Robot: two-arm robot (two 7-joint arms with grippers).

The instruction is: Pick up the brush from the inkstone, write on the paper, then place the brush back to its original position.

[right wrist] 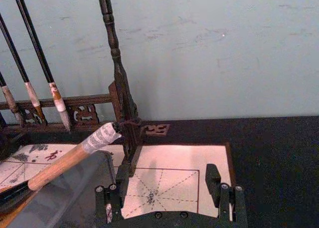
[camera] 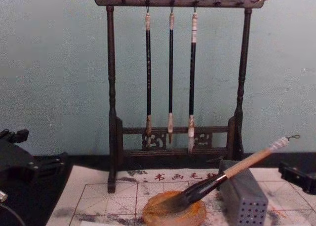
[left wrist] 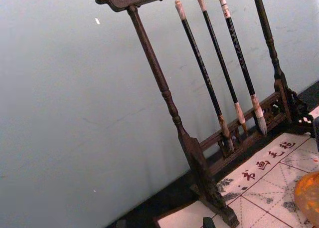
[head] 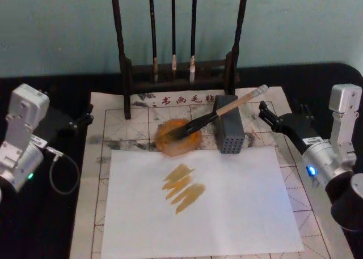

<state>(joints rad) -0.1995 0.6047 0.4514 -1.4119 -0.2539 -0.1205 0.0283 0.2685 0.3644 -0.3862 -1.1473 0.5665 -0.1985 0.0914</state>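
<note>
One big brush (head: 218, 113) lay with its dark tip in the round orange inkstone (head: 179, 139) and its handle leaning on one grey block with holes (head: 228, 132). Three thin brushes (camera: 170, 77) hung on the dark wooden rack (camera: 112, 112) behind. One white sheet (head: 198, 205) with brown strokes covered the gridded paper (head: 120, 126). The left gripper (head: 81, 122) and right gripper (head: 270, 117) sat at the sides with fingers apart, holding nothing.

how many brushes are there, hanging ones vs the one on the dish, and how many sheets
thin brushes hanging on the rack: 3
large brush with its tip on the inkstone: 1
gridded paper: 1
plain white sheet: 1
total: 6
</note>
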